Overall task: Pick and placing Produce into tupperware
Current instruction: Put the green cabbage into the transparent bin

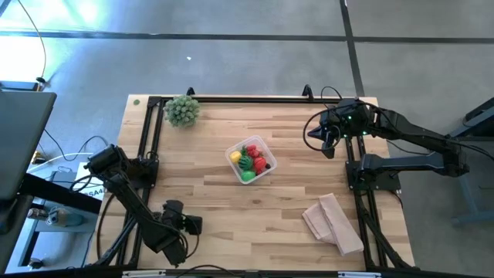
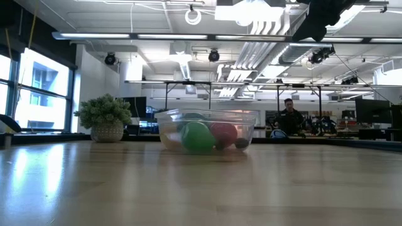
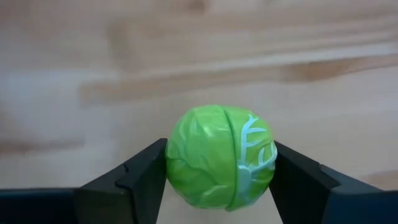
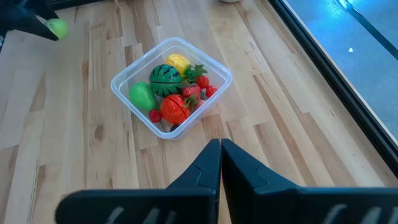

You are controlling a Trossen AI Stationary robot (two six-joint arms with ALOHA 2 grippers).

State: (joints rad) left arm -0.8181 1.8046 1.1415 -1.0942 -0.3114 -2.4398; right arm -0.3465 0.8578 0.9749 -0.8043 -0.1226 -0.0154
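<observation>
A green toy cabbage (image 3: 221,158) was held between the fingers of the left gripper (image 3: 221,180), clamped on both sides above the wooden table (image 3: 186,62). The left gripper (image 1: 193,225) was positioned at the near left edge of the table, well apart from the tupperware (image 1: 251,160). The clear tupperware (image 4: 171,84) was seen ahead of the right gripper (image 4: 221,149), whose fingers were pressed together with nothing between them. Inside it, produce (image 4: 168,93) was piled: red, green and yellow pieces. The right gripper (image 1: 328,143) was held near the far right corner. A spiky potted plant (image 1: 182,110) and a tan folded cloth (image 1: 333,222) were also found on the table.
</observation>
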